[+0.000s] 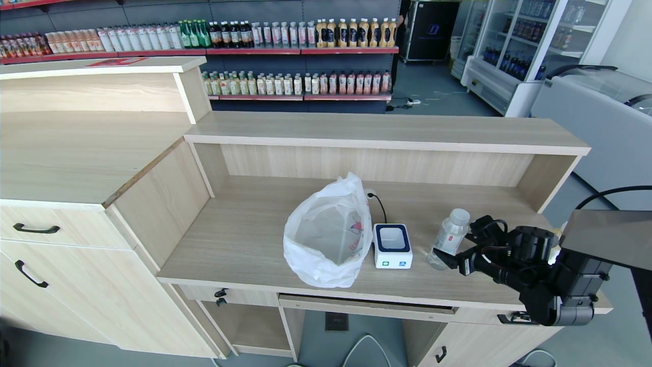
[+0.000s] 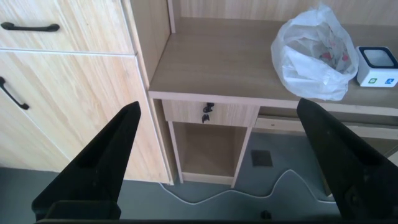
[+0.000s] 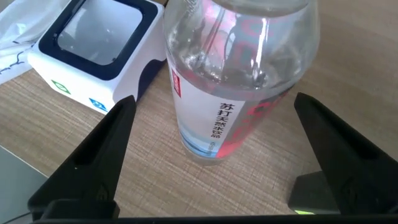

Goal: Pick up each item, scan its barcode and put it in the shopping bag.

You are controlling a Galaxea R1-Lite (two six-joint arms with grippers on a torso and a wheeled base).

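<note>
A clear water bottle [image 1: 449, 237] with a red and white label stands upright on the counter, right of the white barcode scanner [image 1: 392, 245]. An open white plastic shopping bag [image 1: 328, 239] sits to the left of the scanner. My right gripper [image 1: 460, 244] is open, one finger on each side of the bottle [image 3: 236, 62], and a gap shows on both sides. In the right wrist view the scanner [image 3: 93, 43] lies close beside the bottle. My left gripper [image 2: 219, 106] is held open in front of the counter, above its top's height, holding nothing.
The wooden counter [image 1: 244, 239] has a raised back shelf [image 1: 387, 133] and a side wall on the left. Cabinet drawers [image 2: 62, 37] stand at the left. A black cable [image 1: 379, 204] runs behind the scanner. Drink shelves line the far wall.
</note>
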